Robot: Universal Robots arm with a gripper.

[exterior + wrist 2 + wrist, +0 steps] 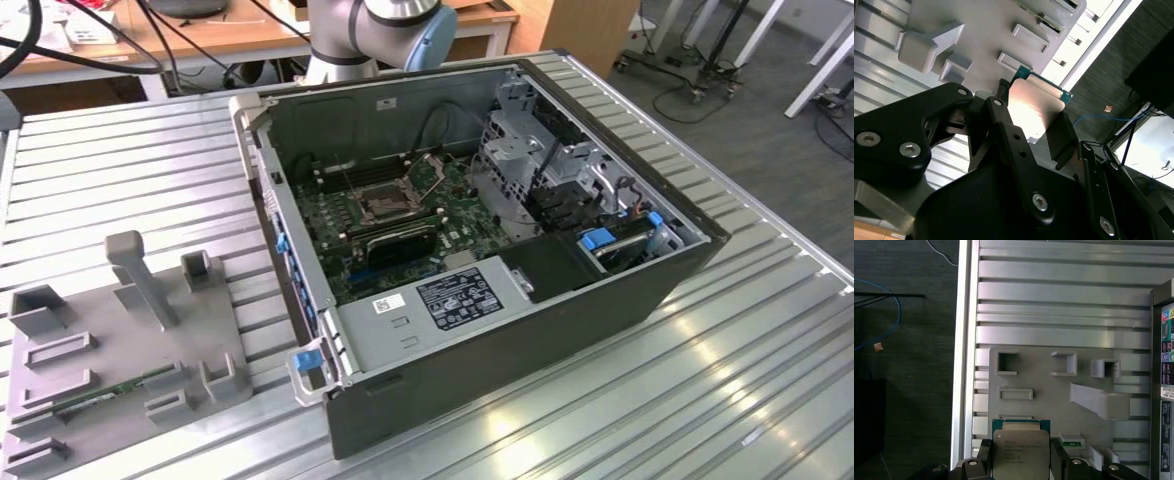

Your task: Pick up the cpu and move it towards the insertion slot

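Right now I see the cpu [1020, 451] clamped between the end effector's [1020, 461] black fingers, held above the grey fixture plate [1054, 397] on the ribbed tabletop [1054, 300], with the insertion slot [380, 200] inside the open computer case [534, 335].

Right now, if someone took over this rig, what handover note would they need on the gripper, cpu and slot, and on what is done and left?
Gripper: shut on the cpu, with a finger on each of two opposite edges.
Cpu: held clear above the grey holder, as both wrist views show.
Slot: on the board inside the open case, in the exterior view.
Done: the cpu is picked up.
Left: the move to the slot. The cpu is over the holder, not over the case.
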